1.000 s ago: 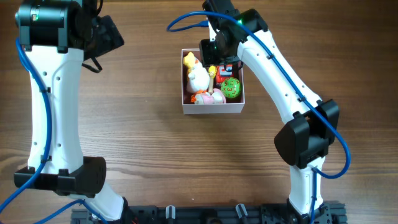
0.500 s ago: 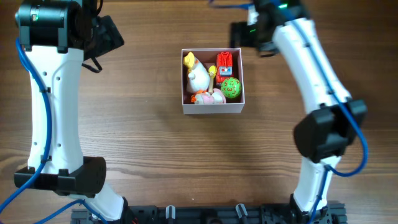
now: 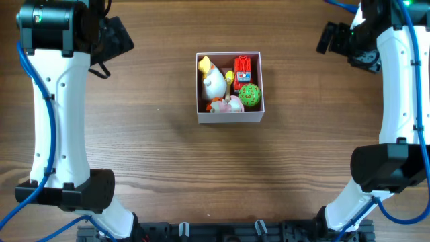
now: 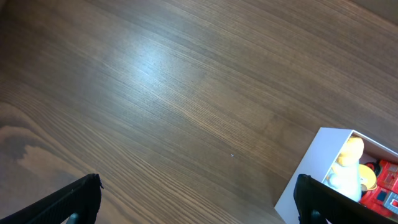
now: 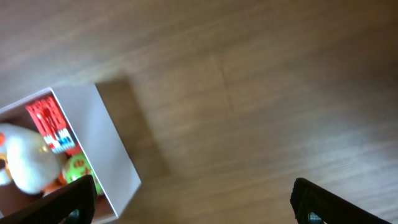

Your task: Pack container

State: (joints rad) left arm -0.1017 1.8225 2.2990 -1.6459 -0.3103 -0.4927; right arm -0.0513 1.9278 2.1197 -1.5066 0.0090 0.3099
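Observation:
The container (image 3: 230, 117), a square white-walled box with a pink inside, sits mid-table. It holds a white and yellow duck toy (image 3: 212, 81), a red toy (image 3: 242, 68), a green ball (image 3: 249, 95) and a pink and orange toy (image 3: 225, 105). The box also shows in the left wrist view (image 4: 314, 168) and the right wrist view (image 5: 106, 140). My left gripper (image 4: 198, 200) is open and empty, up at the far left, away from the box. My right gripper (image 5: 194, 200) is open and empty, at the far right, clear of the box.
The wooden table (image 3: 161, 161) surrounds the box. The arm bases stand at the front edge, the left one (image 3: 94, 195) and the right one (image 3: 383, 168).
My right arm has swung from over the box's far right corner out to the far right of the table. The toys and the box have not moved. The left arm is still.

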